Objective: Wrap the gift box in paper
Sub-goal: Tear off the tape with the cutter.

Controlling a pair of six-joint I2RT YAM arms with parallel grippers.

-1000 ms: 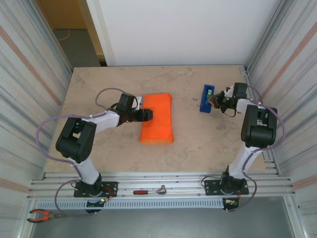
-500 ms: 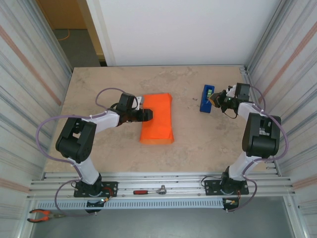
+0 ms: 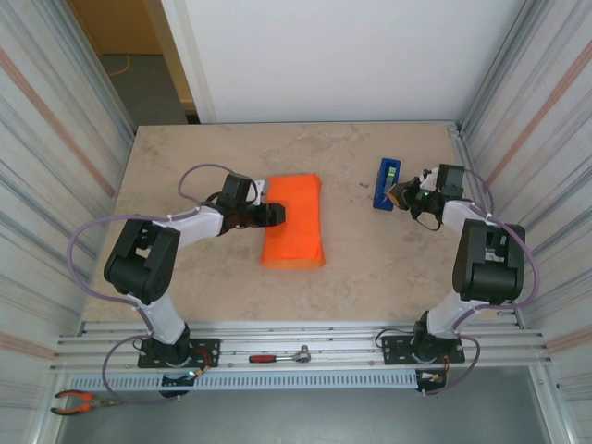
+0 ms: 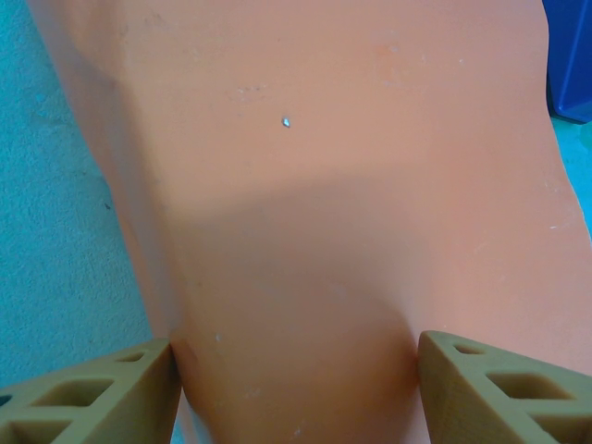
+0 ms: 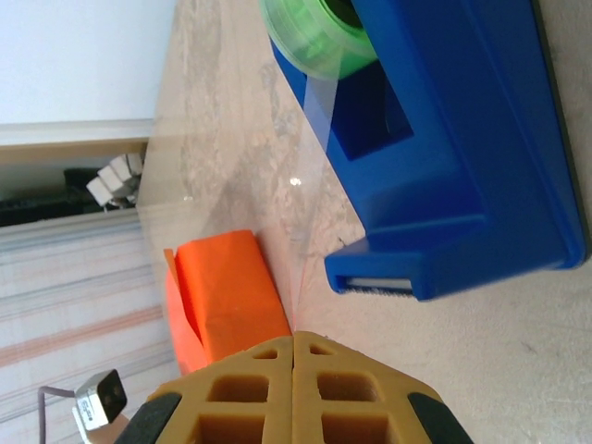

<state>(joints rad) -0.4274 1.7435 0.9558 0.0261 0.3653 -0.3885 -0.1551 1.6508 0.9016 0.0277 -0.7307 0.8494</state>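
The gift box (image 3: 294, 220) touches spread left fingers (image 4: 92, 398) (right fingers (image 5: 250, 407) pinch tape (image 5: 305, 213)).

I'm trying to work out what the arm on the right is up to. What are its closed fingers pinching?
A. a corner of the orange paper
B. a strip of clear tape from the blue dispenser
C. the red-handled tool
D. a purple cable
B: in the right wrist view, a clear tape strip runs from the green roll in the blue dispenser down into the shut right gripper.
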